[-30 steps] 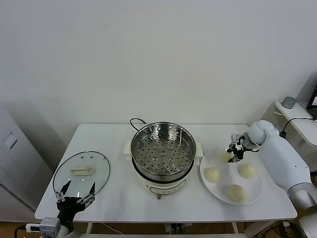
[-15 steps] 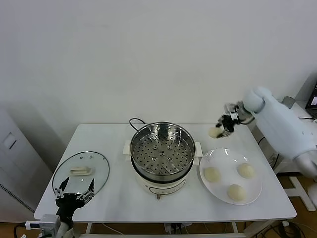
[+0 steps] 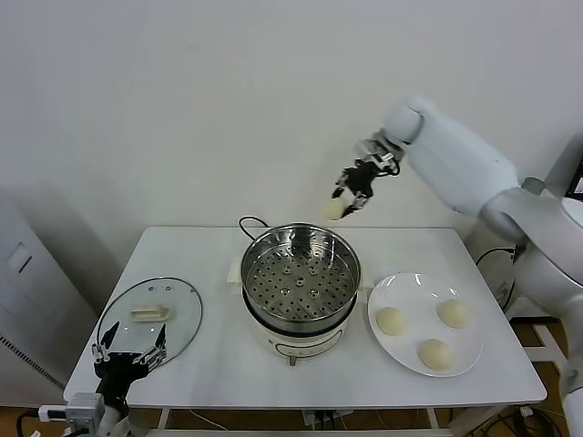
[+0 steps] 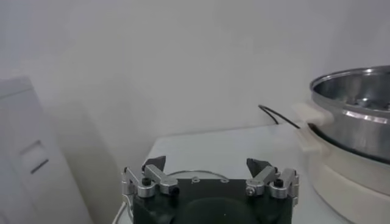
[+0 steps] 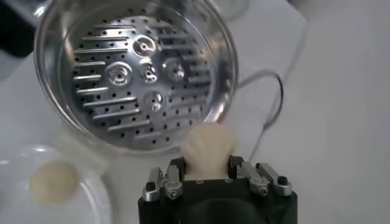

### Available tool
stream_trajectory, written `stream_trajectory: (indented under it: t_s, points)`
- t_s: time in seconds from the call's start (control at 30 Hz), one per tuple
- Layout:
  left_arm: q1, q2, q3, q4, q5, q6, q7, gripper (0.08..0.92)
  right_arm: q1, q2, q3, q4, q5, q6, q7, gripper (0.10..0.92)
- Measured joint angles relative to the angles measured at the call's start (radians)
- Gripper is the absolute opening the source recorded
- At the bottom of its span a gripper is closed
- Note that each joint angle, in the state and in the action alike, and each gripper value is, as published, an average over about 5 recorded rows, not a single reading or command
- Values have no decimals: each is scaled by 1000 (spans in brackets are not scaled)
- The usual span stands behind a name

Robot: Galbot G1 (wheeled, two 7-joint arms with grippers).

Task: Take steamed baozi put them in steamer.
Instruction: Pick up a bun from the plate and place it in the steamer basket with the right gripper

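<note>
One baozi (image 3: 334, 208) sits pinched in right claw (image 3: 350, 195).

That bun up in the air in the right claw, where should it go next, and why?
Probably forward over the steamer and then down. The right gripper is shut on a baozi, held high above the basket's far rim, not yet over its middle. The perforated bottom is bare, and three buns wait on the plate. The left gripper is open near the glass lid.

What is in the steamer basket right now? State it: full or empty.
Empty. The steamer shows only its bare perforated bottom; one baozi hangs in the right pincer above its rim, three remain on the plate.
</note>
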Motion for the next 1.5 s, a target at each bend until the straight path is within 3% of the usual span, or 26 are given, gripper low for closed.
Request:
stream_trajectory:
  t_s: [0.53,1.3,1.5]
  points:
    - [4,0,-3,0,1,0,-2,823,-37,96,-60,46,-236,238,102,442]
    - [0,0,-7,3,0,4,-2,823,-178,150,26,20,-513,265,238,442]
    - [-2,0,-4,7,-1,4,-2,823,-188,150,29,21,-529,265,258,530]
